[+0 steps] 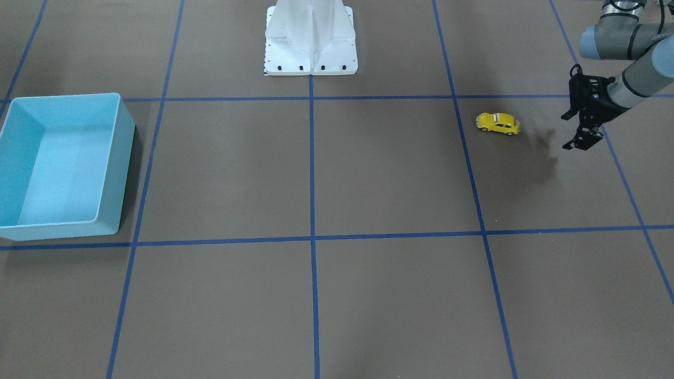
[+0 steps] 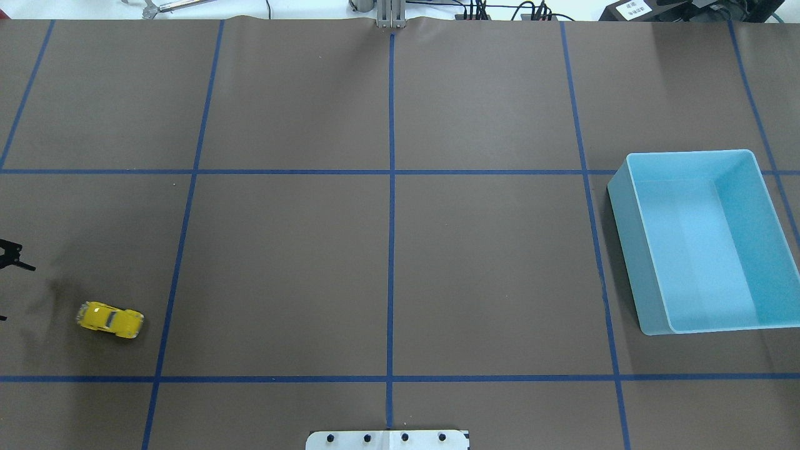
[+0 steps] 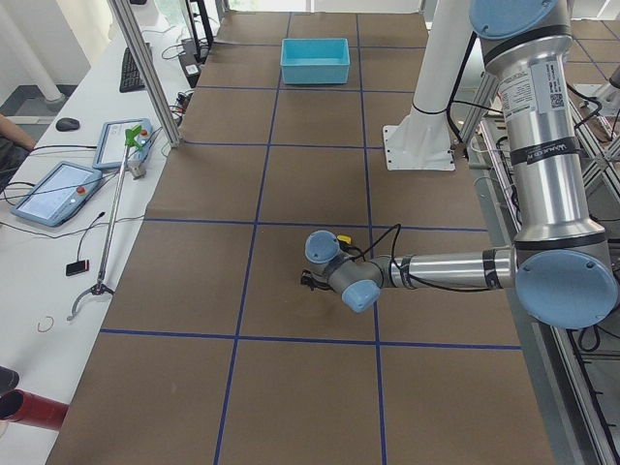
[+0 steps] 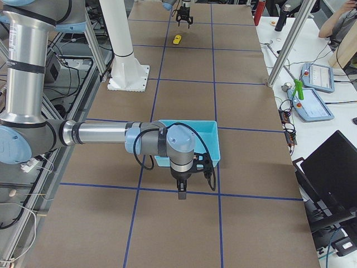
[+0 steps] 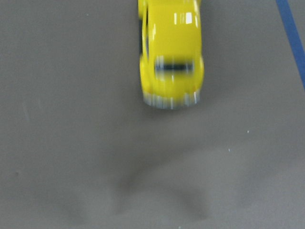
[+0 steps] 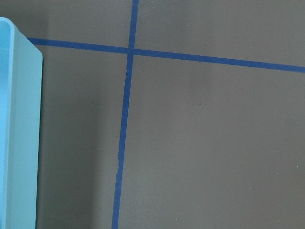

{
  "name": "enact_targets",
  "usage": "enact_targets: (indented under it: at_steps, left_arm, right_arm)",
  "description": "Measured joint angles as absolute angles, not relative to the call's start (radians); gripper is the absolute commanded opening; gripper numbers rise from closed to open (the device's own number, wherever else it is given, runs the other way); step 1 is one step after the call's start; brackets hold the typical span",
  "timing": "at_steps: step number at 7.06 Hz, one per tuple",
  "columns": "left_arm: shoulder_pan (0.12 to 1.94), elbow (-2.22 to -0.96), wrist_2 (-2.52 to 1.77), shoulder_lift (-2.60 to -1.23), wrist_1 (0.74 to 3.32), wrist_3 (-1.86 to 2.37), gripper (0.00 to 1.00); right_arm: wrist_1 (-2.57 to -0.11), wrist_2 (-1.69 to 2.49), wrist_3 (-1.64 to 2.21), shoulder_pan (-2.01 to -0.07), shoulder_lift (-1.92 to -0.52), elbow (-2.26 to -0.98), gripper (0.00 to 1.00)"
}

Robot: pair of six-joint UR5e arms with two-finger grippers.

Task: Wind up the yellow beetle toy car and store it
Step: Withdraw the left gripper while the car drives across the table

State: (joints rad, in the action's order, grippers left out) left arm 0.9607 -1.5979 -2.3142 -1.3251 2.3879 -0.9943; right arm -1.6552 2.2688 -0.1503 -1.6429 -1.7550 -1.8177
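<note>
Brown matting ruled into squares by blue tape is covering the table, and we are taking the robot's white base as our landmark. Nearest the base, toward our left side, the yellow beetle toy car is rolling on its wheels on the mat, with nothing touching it. Just beyond the car from the base, our left gripper is hovering with its fingers spread wide and nothing between them. It is standing apart from the car, which is showing blurred at the top of the left wrist view. Well out on the base's opposite side, the light blue bin is waiting. Past it our right gripper is hanging by the bin's outer wall, and we cannot tell whether it is spread or closed. We are judging this to be just after the release, with the car rolling away from our left gripper. Next we are needing to let the car roll on across the mat, bring the spread fingers around its body, close on it, and then carry it to the bin.
</note>
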Motion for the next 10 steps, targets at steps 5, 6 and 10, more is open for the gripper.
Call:
enact_targets:
  at_steps: [5, 6, 10]
  left_arm:
    - [1.004, -1.613, -2.328, -1.308, 2.364, -1.025, 1.0]
    - [1.008, -1.614, -2.328, -1.305, 2.362, -1.024, 1.0]
    - [1.017, -1.671, -2.323, -1.3, 2.25, -1.019, 1.0]
  right_arm:
    - [-1.655, 2.271, -0.15, -1.643, -1.755, -1.83, 1.0]
    - [-1.655, 2.274, -0.15, -1.643, -1.755, -1.832, 1.0]
    - [-1.656, 2.276, -0.15, -1.643, -1.755, -1.833, 1.0]
